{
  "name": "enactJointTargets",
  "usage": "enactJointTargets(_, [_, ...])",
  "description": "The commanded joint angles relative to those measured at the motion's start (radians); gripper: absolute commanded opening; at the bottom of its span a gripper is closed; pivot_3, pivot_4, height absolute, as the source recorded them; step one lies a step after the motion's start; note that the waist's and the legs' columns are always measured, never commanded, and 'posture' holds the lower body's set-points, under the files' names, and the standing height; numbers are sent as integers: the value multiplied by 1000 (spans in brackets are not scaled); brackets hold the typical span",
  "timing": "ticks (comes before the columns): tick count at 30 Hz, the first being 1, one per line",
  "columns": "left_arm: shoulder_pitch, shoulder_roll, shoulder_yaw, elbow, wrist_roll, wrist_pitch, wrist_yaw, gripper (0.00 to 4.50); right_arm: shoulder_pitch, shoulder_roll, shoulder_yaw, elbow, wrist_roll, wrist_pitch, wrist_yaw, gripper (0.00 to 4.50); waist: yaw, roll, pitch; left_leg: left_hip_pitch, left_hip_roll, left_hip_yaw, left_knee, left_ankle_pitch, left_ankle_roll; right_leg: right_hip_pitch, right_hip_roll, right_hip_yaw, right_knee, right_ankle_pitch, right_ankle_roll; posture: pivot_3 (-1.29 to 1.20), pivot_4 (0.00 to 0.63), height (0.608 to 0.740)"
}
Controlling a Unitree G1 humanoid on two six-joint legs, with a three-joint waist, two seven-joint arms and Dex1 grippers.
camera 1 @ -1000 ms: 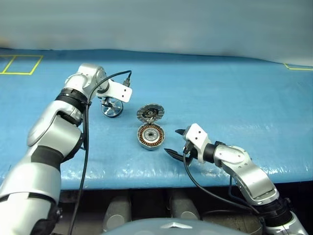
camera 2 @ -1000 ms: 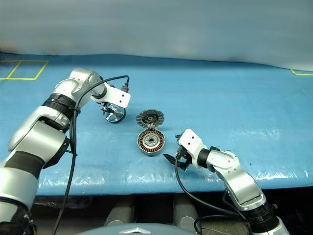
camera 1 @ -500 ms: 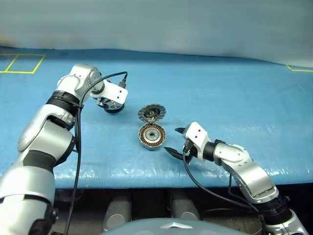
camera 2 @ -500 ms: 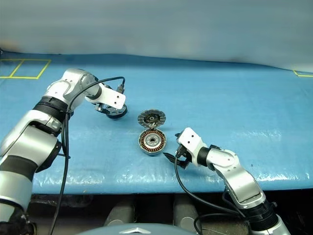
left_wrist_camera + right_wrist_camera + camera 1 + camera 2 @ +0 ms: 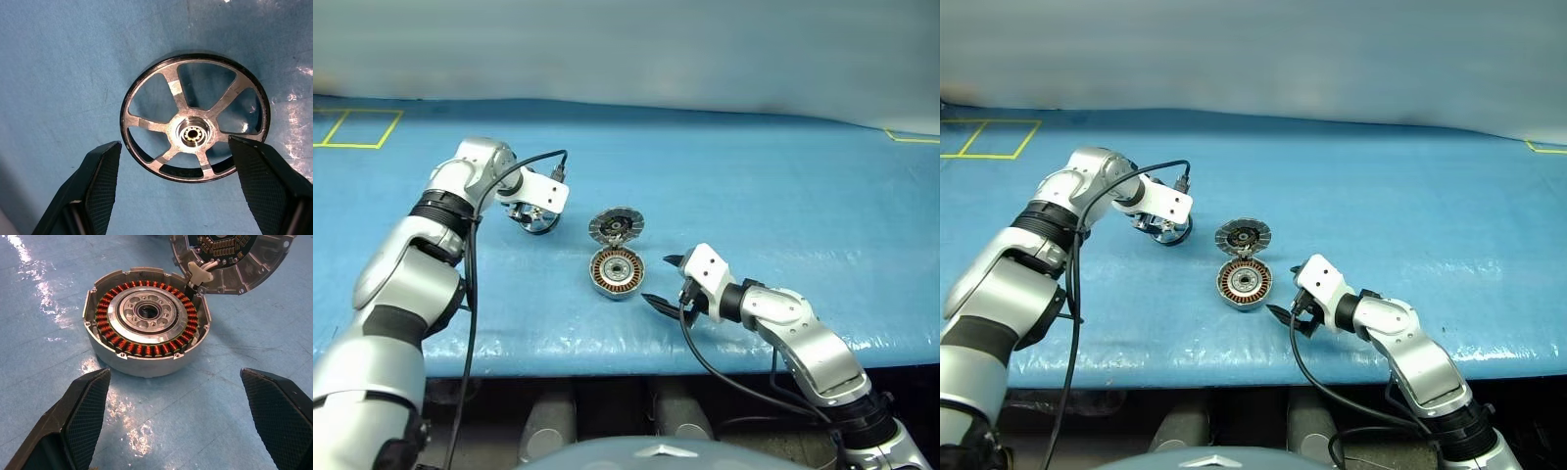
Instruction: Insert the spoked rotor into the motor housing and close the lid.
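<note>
A blue plastic sheet [image 5: 783, 196] covers the work surface, wrinkled and glossy, with light glinting off the creases near its front edge. Yellow tape lines [image 5: 357, 127] mark out rectangles at the far left corner of the sheet, and another yellow corner mark [image 5: 911, 135] sits at the far right. A pale grey-blue wall [image 5: 626, 49] rises behind the surface. Below the front edge, in shadow, grey rounded shapes [image 5: 548, 426] sit beside one another; what they are cannot be told. The sheet's front edge hangs slightly over the surface, showing a paler band along its length.
</note>
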Motion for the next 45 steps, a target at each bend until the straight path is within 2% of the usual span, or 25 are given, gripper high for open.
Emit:
enactJointTargets(1, [-5, 13, 18, 10, 0, 6, 14, 3827, -7, -2, -4, -19, -4, -5, 2, 4500, 0, 0, 0, 0, 0, 0, 0, 0, 0, 0, 0, 0, 0, 0, 0, 0, 150, 740])
enactJointTargets(27, [-28, -30, 5, 143, 10, -53, 74, 3827, 7, 7, 1, -17, -67, -8, -23, 4500, 0, 0, 0, 4, 0, 1, 0, 0, 0, 3, 0, 1, 0, 0, 0, 0, 150, 740])
enactJointTargets(30, [-28, -33, 9, 147, 7, -64, 94, 3232, 9, 8, 0, -18, -72, -9, -24, 4500, 0, 0, 0, 4, 0, 1, 0, 0, 0, 3, 0, 1, 0, 0, -1, 0, 150, 740])
enactJointTargets(35, [-27, -32, 12, 157, 7, -58, 103, 1602, 8, 11, 0, -20, -78, -11, -27, 4500, 0, 0, 0, 3, 0, 1, 0, 0, 0, 3, 0, 1, 0, 0, 0, 0, 150, 740])
enactJointTargets(37, [-17, -20, 8, 152, 9, -71, 97, 1602, 8, 12, 0, -19, -80, -13, -28, 4500, -1, 0, 0, 3, 0, 1, 0, 0, 0, 3, 0, 1, 0, 0, 0, 0, 150, 740])
enactJointTargets(38, [-12, -15, 10, 150, 7, -75, 98, 1310, 7, 14, -1, -18, -80, -14, -28, 4500, -2, 0, 0, 4, 0, 1, 0, 0, 0, 3, 0, 1, 0, 0, 0, 0, 150, 740])
enactJointTargets(40, [-4, -9, 19, 147, -2, -78, 103, 1076, 6, 15, -2, -18, -81, -16, -30, 4500, -2, 0, 0, 4, 0, 1, 0, 0, 0, 3, 0, 1, 0, 0, 0, 0, 150, 740])
enactJointTargets(45, [47, 15, 73, 105, -63, -105, 100, 1044, 5, 21, -12, -22, -76, -18, -37, 4500, -3, 0, 0, 4, 0, 1, 0, 0, 0, 3, 0, 1, 0, 0, 0, 0, 150, 740])
